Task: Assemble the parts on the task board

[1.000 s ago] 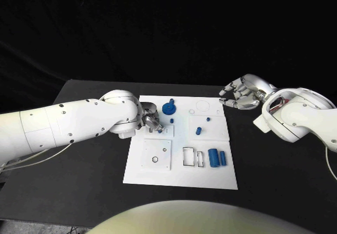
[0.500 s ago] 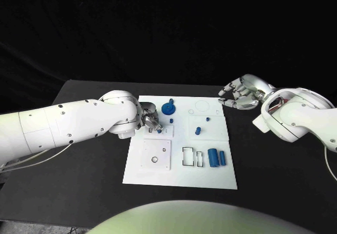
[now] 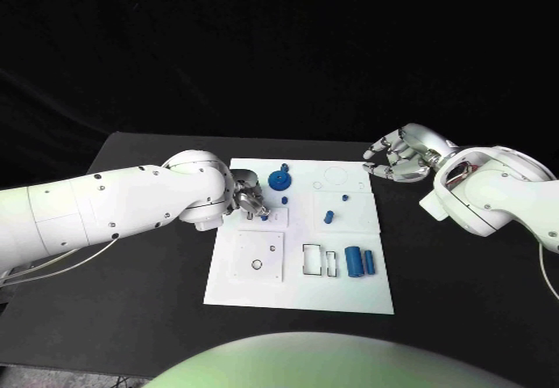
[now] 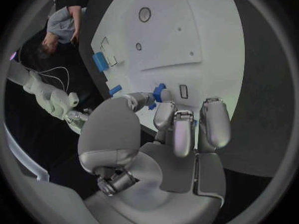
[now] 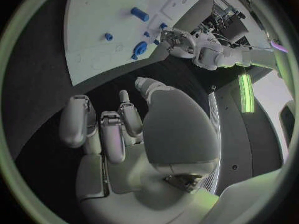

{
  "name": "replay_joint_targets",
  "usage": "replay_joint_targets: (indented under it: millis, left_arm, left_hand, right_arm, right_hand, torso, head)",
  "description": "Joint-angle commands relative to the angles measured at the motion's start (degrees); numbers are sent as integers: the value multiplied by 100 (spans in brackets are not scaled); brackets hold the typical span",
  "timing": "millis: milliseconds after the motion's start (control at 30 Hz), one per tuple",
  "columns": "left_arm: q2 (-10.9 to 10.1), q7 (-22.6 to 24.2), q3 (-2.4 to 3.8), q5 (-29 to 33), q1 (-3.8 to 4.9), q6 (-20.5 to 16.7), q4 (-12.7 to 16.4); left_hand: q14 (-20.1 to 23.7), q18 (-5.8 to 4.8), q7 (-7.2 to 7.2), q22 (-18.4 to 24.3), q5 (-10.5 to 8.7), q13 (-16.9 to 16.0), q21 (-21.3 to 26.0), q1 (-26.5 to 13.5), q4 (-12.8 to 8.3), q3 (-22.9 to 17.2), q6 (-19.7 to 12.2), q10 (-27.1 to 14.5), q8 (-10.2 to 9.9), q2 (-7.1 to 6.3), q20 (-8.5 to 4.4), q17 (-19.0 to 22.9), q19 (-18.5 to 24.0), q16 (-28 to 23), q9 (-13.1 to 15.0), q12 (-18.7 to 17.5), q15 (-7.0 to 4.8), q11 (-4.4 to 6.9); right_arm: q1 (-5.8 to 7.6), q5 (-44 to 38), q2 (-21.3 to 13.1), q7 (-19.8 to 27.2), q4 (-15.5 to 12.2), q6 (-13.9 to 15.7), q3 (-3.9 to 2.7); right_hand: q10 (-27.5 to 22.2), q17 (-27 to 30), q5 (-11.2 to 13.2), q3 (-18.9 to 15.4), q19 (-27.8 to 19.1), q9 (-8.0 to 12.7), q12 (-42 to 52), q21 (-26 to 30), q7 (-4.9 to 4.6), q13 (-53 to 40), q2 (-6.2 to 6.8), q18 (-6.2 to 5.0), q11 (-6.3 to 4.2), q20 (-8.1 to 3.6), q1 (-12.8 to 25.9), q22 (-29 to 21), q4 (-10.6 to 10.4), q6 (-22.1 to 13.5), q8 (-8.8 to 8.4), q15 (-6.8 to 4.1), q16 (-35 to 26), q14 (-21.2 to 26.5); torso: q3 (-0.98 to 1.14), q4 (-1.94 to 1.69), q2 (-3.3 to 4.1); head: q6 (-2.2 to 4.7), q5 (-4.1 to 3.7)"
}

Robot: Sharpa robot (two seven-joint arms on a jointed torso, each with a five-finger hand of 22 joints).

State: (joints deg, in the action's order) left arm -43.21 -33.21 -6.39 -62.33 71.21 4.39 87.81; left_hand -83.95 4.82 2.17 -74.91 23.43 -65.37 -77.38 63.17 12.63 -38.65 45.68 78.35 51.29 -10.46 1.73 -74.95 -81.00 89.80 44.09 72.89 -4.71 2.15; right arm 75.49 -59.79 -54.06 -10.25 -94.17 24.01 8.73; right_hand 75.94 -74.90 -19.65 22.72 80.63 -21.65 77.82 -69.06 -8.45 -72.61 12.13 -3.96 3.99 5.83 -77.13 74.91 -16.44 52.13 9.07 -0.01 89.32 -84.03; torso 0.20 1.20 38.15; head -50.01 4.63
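While the scene matches the picture of a second ago almost exactly, the left hand [image 3: 248, 199] holds still. It rests over the left part of the task board [image 3: 303, 279], fingertips [image 4: 163, 95] pinching a small blue part [image 4: 157, 92], just beside the round blue part [image 3: 279, 179]. Two blue cylinders [image 3: 361, 262] lie side by side near the board's right edge on the white surface [image 3: 140, 291]. The right hand [image 3: 396, 158] hovers off the board's far right corner, fingers curled inward and holding nothing.
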Motion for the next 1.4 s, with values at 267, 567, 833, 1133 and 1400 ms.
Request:
replay_joint_targets:
  millis: [267, 567, 833, 1133, 1400]
  left_arm:
    - [-245, 535, 29, 88, -17, -577, 275]
    - [-340, 785, 39, 91, -22, -962, 345]
    - [-338, 869, 33, -11, -32, -990, 309]
    - [-246, 807, 9, -392, -129, -854, 187]
    - [-155, 653, 8, -500, -206, -745, 88]
  left_hand:
    - [-605, -110, -29, -196, -33, 1, 10, 105, -1065, -1014, 56, 33, -30, 9, -38, -1505, -26, 20, -3, 7, -40, 4]
    - [-605, -111, -26, -203, -89, -7, 6, 145, -1057, -1017, 73, 43, -42, 16, -41, -1505, -31, 20, -23, 11, -44, 7]
    - [-605, -111, -19, -209, -263, 20, 13, 216, -998, -1011, 71, 36, -81, 19, -41, -1505, -33, 20, -68, -18, -42, 2]
    - [-605, -113, -20, -216, -286, 10, 8, 229, -996, -1007, 73, 42, -86, 13, -41, -1505, -38, 20, -74, -11, -41, 1]
    - [-605, -114, -21, -218, -288, -12, 6, 233, -996, -1006, 74, 53, -87, 11, -41, -1505, -39, 20, -76, 4, -41, 1]
  right_arm:
    - [-10, -30, -10, 4, -2, -54, 0]
    - [-15, -30, -18, 6, -3, -50, 0]
    - [-16, -30, -28, 1, -6, -48, 0]
    - [-16, -30, -27, 1, -9, -48, 0]
    - [-16, -30, -22, 3, -8, -54, 0]
  right_hand:
    - [12, -1326, -23, 23, -1, -5, -1, 28, 1, 7, 11, -84, -31, -29, 66, 295, -4, -36, 34, -46, -23, -547]
    - [11, -1328, -32, 30, 0, -5, -2, 26, 1, 8, 10, -83, -32, -29, 74, 298, -2, -38, 35, -46, -22, -548]
    - [11, -1328, -32, 30, 0, -5, -2, 26, 1, 8, 10, -83, -32, -29, 74, 298, -2, -38, 35, -46, -22, -548]
    - [15, -1329, -48, 42, -1, -6, 2, 31, 1, 3, 10, -84, -32, -30, 87, 296, 0, -40, 37, -46, -22, -548]
    - [15, -1329, -48, 42, -1, -6, 2, 31, 1, 3, 10, -84, -32, -30, 87, 296, 0, -40, 37, -46, -22, -548]
  torso:
    - [3, -3, -1]
    - [7, -1, 2]
    - [10, 2, 3]
    - [9, 5, -2]
    - [5, 5, 3]
  head:
    - [1, -15]
    - [1, -18]
    - [1, -25]
    - [1, -13]
    - [1, -21]
